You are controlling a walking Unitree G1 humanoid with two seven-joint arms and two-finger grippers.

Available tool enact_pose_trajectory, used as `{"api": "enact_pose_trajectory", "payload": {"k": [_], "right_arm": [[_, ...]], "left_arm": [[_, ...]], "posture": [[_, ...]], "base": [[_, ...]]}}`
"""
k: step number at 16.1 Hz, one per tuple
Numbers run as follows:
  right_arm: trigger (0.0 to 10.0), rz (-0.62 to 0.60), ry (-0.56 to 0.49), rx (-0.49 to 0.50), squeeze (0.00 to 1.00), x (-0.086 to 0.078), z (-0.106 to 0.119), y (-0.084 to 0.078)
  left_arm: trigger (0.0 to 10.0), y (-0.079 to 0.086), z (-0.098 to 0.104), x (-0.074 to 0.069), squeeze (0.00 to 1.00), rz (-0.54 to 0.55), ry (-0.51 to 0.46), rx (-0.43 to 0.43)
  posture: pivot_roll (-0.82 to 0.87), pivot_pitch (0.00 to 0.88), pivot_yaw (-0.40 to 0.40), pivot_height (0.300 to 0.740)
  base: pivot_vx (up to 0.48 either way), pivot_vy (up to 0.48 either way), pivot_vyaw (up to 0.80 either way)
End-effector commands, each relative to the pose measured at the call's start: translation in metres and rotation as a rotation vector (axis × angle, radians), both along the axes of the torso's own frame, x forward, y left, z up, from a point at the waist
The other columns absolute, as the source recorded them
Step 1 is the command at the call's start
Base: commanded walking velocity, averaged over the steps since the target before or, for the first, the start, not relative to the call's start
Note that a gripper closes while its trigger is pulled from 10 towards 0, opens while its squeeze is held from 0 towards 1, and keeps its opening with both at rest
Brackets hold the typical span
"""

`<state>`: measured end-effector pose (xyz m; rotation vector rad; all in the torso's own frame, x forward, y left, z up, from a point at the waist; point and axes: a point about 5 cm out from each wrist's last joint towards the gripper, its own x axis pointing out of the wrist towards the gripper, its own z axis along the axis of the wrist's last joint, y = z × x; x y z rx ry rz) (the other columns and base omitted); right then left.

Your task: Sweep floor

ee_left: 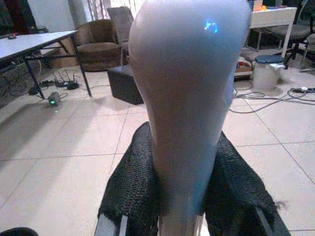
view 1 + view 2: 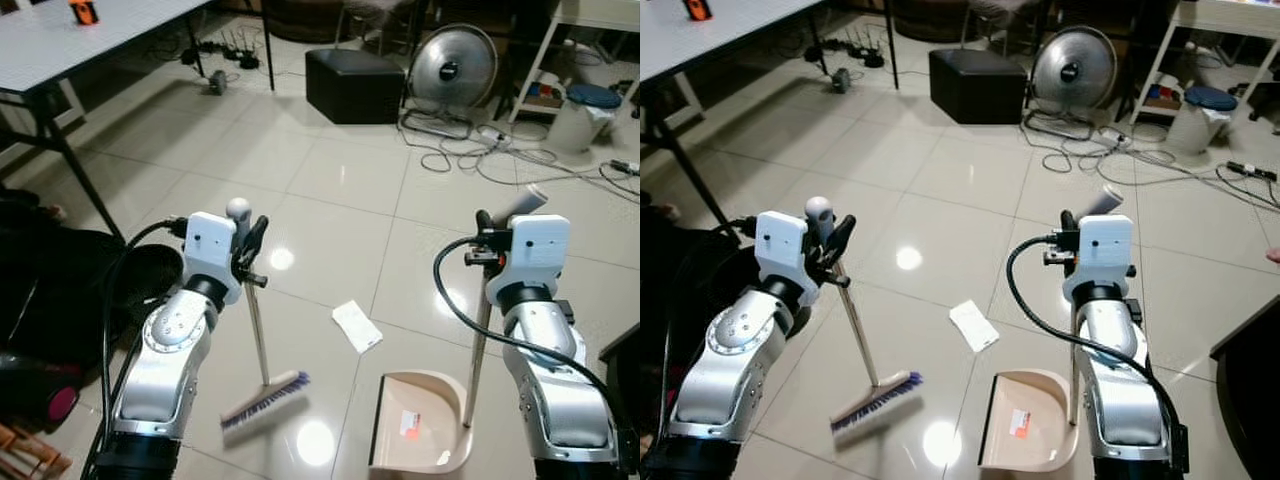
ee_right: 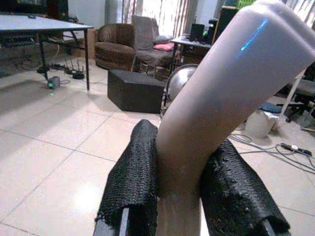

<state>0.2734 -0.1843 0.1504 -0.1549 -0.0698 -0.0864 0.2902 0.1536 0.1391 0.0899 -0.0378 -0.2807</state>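
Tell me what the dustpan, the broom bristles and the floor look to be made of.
Dustpan: likely plastic, smooth beige moulded shell with a raised rim. Broom bristles: probably synthetic fibre, pale with purple tips. Floor: glazed tile by the look, glossy cream with grout lines and lamp reflections.

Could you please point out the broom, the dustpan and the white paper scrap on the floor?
broom (image 2: pixel 266 400), left eye view, on the bristle head resting on the tiles.
dustpan (image 2: pixel 425 425), left eye view, on the beige pan's inner surface.
paper scrap (image 2: pixel 356 326), left eye view, on the middle of the sheet.
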Motion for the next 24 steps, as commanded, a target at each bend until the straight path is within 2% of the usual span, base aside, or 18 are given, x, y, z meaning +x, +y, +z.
{"api": "enact_pose_trajectory", "payload": {"k": [1,24], "right_arm": [[10.0,-0.007,-0.041,-0.014,0.0,-0.0008,0.0092,-0.0008],[10.0,-0.019,-0.051,0.0,0.0,0.0007,0.0104,-0.003]], "left_arm": [[10.0,-0.0029,0.0133,0.0013,0.0,-0.015,-0.051,0.001],[10.0,-0.005,0.0146,0.0026,0.0,-0.032,-0.046,-0.013]], "posture": [[-0.06,0.018,0.027,0.74],[-0.06,0.02,0.023,0.74]], "base": [[0.311,0.0,0.0],[0.365,0.0,0.04]]}}
